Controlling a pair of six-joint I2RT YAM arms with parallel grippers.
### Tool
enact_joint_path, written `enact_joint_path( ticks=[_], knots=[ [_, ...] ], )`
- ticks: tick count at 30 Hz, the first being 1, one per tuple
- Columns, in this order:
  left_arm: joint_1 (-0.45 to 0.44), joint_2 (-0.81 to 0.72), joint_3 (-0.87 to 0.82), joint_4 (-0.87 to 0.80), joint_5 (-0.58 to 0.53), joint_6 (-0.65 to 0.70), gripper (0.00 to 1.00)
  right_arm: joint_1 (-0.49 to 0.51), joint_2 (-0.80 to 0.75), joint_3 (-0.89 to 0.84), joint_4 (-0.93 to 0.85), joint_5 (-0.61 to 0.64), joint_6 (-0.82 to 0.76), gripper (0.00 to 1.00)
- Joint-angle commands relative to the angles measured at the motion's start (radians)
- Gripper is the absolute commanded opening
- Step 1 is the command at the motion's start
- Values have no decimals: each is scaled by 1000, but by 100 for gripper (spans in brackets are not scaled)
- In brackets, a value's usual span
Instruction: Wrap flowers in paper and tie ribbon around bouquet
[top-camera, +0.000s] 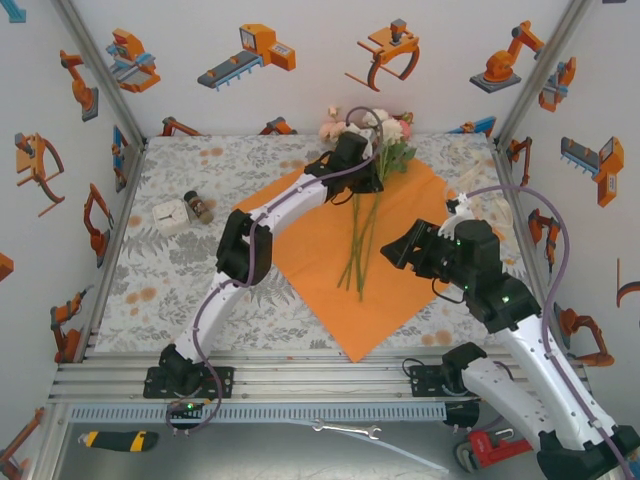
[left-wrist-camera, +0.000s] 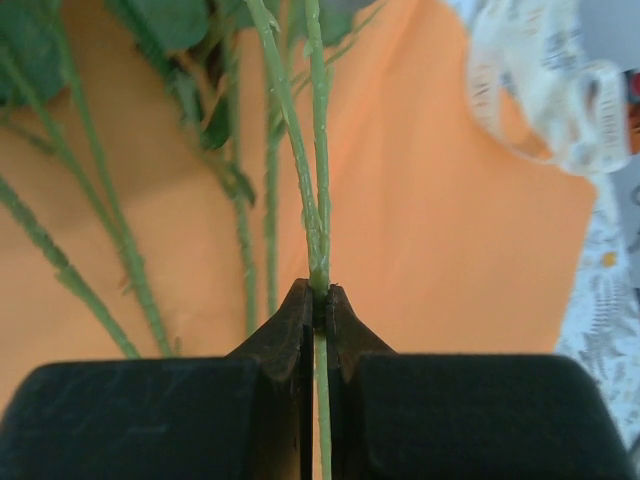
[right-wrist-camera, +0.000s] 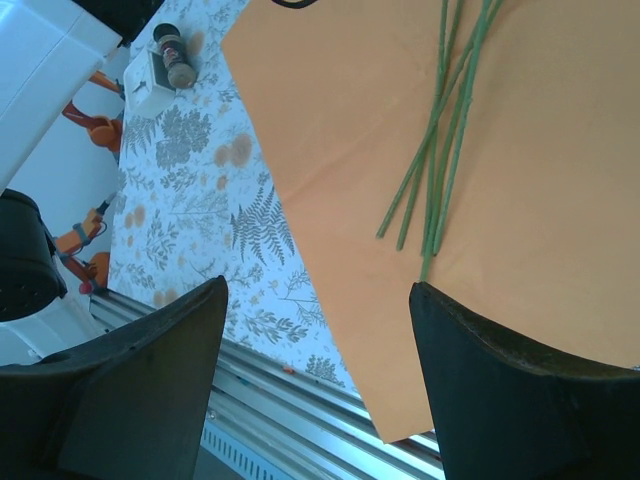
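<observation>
Two arms share the work here, and the step in hand looks like the first one: laying the flowers (top-camera: 390, 130) on the paper (top-camera: 320, 250) before any wrapping. The orange sheet lies flat as a diamond on the bench (top-camera: 180, 290). The rose heads sit at its far corner and the stems run down its middle toward the arms.

The left end effector (left-wrist-camera: 320, 290) is pinched narrow on a single green stem just below the leaves, with the other stems loose beside it. The right end effector (right-wrist-camera: 318, 288) hangs with its fingers wide and holding nothing, above the right half of the sheet and near the stem ends. The ribbon (top-camera: 462, 205) lies bunched just off the paper's right corner, untouched.

Judging from this, the next move calls for letting go of the stem once the bunch is centred. Then a side corner of the thin sheet must be caught and folded over the stems. That needs a low, shallow approach, since a flat sheet gives little to grip and may drag the flowers with it.
</observation>
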Motion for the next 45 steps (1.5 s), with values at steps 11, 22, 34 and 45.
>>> enact_joint_path(
  ticks=[11,22,34,45],
  knots=[
    [5,-62,-76,16,-76,26,33,8,19,-3,-4,27,-27,68],
    [7,-346,-250,69,-133,84,45,-55,130,101,-136,164,-21,69],
    [244,-726,-917,121,-253,13,1,-507,477,74,53,-16,-85,2],
    [359,-445,-789,31,-241,-39,0,-599,891,185,215,12,-93,0]
  ],
)
